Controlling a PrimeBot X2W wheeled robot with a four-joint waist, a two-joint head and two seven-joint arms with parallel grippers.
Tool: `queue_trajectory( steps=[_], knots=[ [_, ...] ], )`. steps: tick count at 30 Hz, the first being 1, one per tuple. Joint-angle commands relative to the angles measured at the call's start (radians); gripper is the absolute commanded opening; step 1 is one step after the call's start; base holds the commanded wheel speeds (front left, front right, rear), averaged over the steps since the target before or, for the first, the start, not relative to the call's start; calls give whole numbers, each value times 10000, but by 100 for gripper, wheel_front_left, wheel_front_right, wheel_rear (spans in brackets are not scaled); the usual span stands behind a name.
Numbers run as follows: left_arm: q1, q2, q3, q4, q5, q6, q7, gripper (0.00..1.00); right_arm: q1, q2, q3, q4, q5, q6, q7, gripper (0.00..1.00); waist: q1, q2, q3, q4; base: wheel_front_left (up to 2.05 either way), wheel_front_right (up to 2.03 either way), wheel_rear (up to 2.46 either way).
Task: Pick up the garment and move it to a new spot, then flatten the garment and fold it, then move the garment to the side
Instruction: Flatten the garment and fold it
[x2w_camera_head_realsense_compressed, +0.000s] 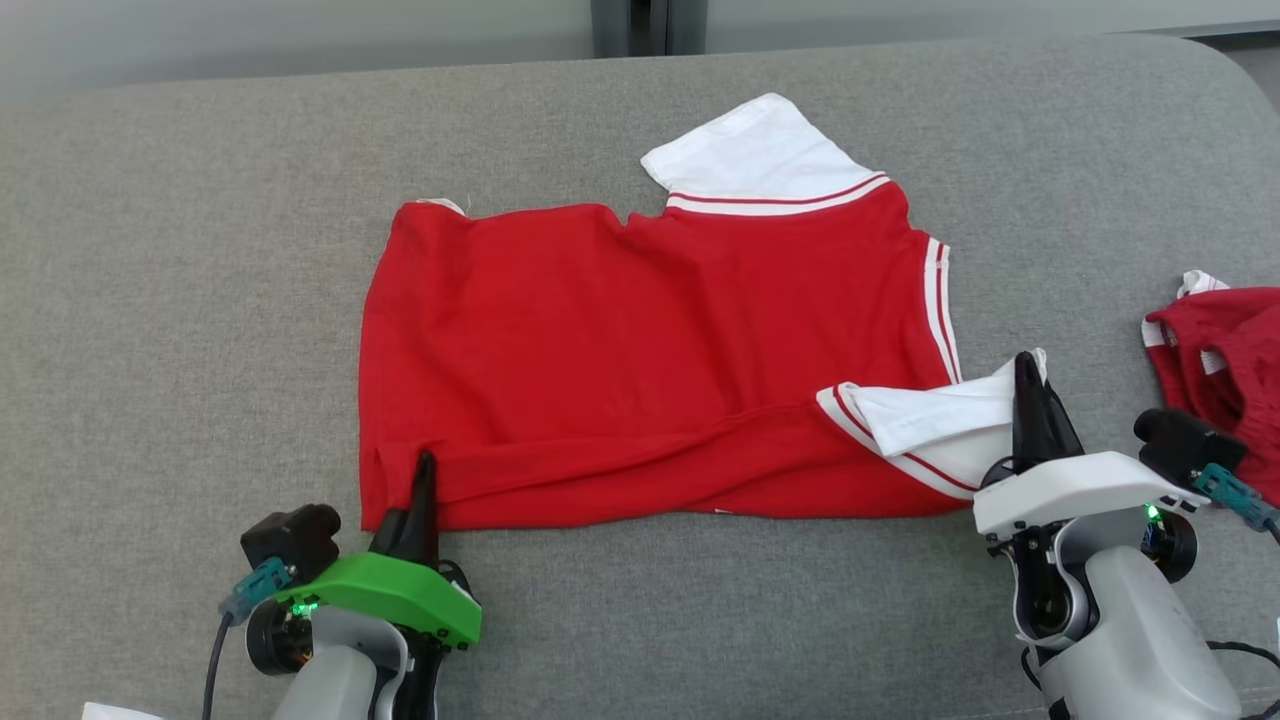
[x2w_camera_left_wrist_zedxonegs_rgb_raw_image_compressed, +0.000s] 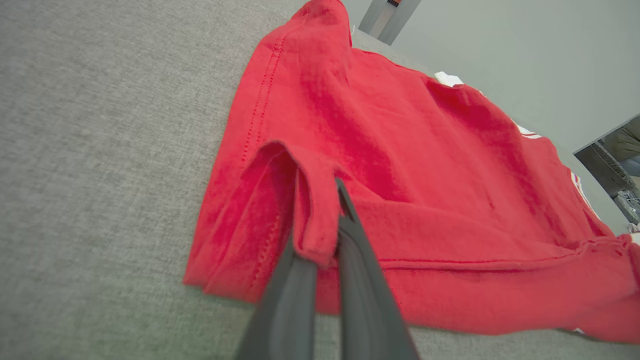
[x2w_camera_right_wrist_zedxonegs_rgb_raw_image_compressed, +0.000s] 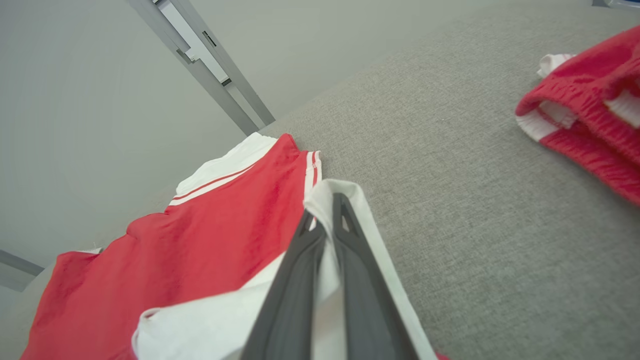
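Pinching both near corners, you have the red shirt (x2w_camera_head_realsense_compressed: 640, 340) lying mid-desk, sleeves toward the right edge of the grey desk (x2w_camera_head_realsense_compressed: 150, 300). Your left gripper (x2w_camera_head_realsense_compressed: 425, 478) has its fingers pressed together on a raised fold of red hem at the near left corner. Your right gripper (x2w_camera_head_realsense_compressed: 1032, 395) nips the white sleeve (x2w_camera_head_realsense_compressed: 930, 425) with its fingers shut. That sleeve hold looks thin and could slip if you pull unevenly, skewing the fold. A second red garment (x2w_camera_head_realsense_compressed: 1225, 340) lies just beside your right arm, so swinging right may snag and drag it.
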Motion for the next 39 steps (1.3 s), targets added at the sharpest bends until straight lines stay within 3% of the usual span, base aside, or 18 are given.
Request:
queue_trajectory(
  steps=[1,2,3,4,11,18,29,39],
  knots=[
    [-199,64,31,87,-30,21,5,23,-150,-19,-22,65,-72,-16,-24,0,0,0,130,22,0,0,0],
    [-275,65,101,79,-47,21,5,51,-203,-19,-3,97,-65,-16,-24,0,0,0,159,23,0,0,0],
    [-317,65,178,32,-29,21,5,91,-240,-20,-20,102,2,-16,-24,16,0,0,180,27,0,0,0],
    [-311,63,265,-16,-38,21,6,100,-291,-20,-5,74,192,-16,-24,100,0,0,203,32,0,0,0],
    [276,60,1311,-1065,304,325,5,100,17,-24,-333,-1051,3,-14,-24,100,0,0,262,75,0,0,0],
    [1104,57,1325,-1524,1025,240,5,100,850,-27,-497,-1711,-316,-16,-24,100,0,0,134,-9,0,0,0],
    [1885,62,1521,-1265,1466,121,5,100,1627,-20,-656,-1776,-78,-14,-24,100,0,0,-21,-228,0,0,0],
    [1420,60,1627,-1020,1360,107,11,100,1673,-20,-529,-1503,-1144,-14,-24,100,0,0,69,-304,0,0,0]
  ],
)
